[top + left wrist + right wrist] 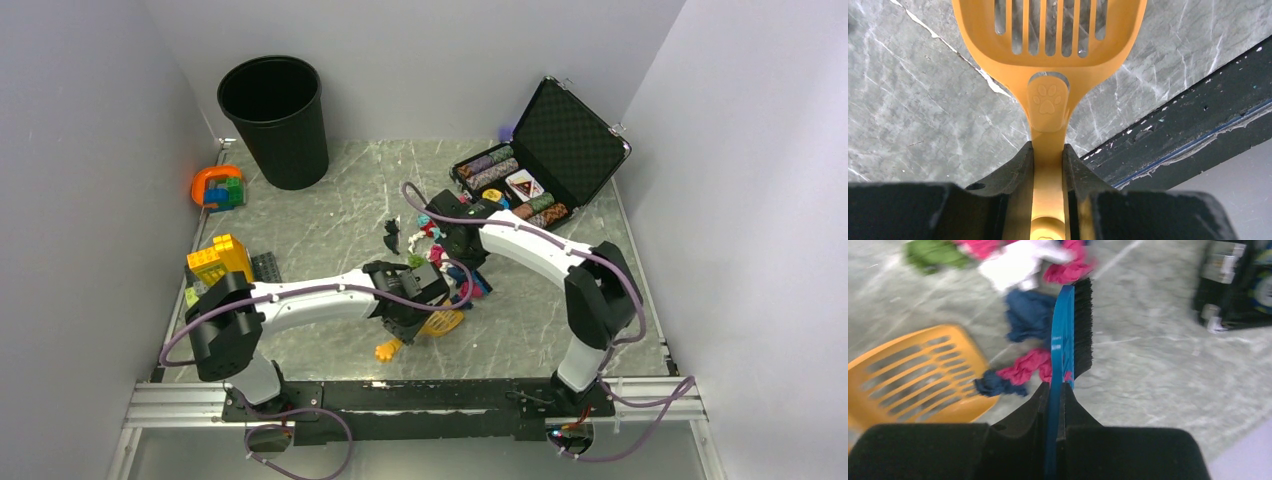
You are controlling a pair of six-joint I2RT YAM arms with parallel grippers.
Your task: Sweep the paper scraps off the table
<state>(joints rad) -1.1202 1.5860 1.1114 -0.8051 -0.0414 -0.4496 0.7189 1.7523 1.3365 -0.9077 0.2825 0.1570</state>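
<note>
Centrally, brush (1075,325) beside paper scraps (1025,367), scoop (918,375) near

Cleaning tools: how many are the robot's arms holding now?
2. The orange slotted scoop is in the left pincer, near the table's front edge; the blue brush is in the right pincer, beside the paper scraps. Others may be hidden.

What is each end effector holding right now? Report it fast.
Left end effector: closed on the orange scoop.
Right end effector: closed on the blue brush.
</note>
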